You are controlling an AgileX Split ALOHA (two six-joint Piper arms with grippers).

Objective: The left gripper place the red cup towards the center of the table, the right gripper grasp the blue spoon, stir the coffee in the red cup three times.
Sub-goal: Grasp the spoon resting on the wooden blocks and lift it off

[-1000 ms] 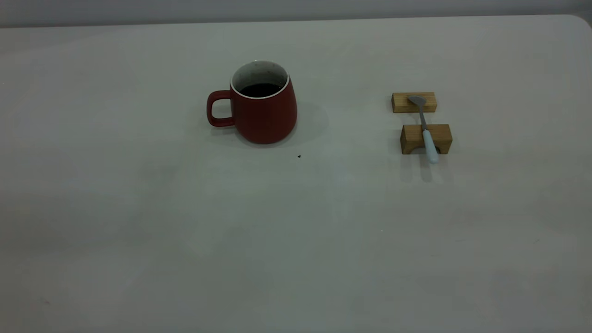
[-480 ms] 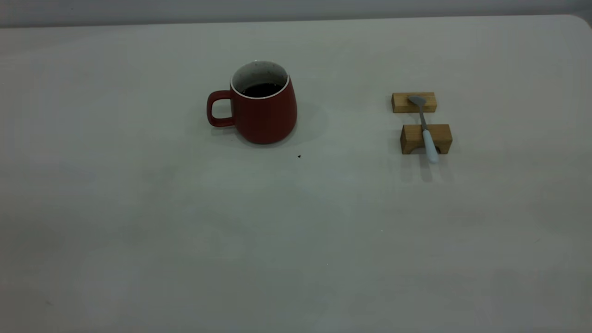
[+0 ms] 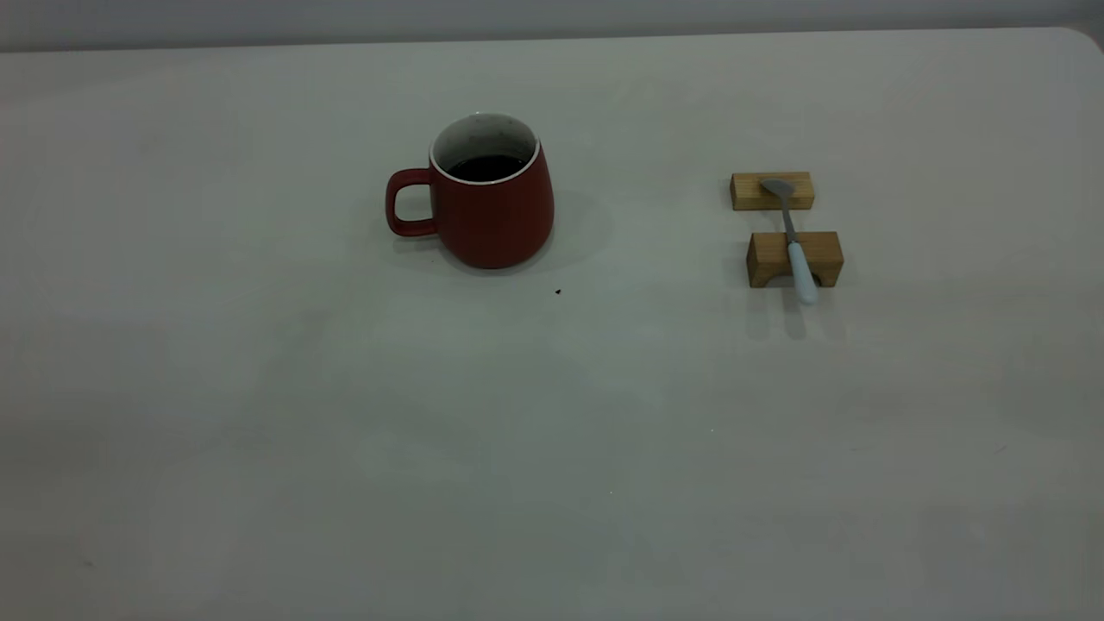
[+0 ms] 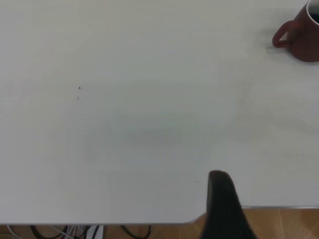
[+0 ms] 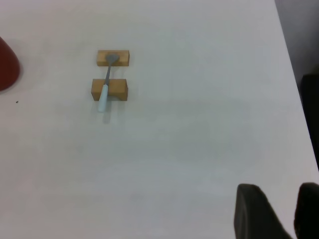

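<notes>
Exterior view: blue spoon [image 3: 793, 237] across wooden blocks [image 3: 794, 259]

I see two tan wooden blocks [image 3: 783, 228] at the right of the exterior frame, one behind the other, and a tiny dark speck [image 3: 557, 291] near centre.

Red cup [image 3: 492, 203] stands upright on tabletop [image 3: 552, 431], handle pointing left, dark coffee [image 3: 487, 166] inside. Blue spoon [image 3: 792, 237] lies well apart to its right, bridging two wooden blocks [image 3: 793, 259], pale handle nearest camera.
</notes>
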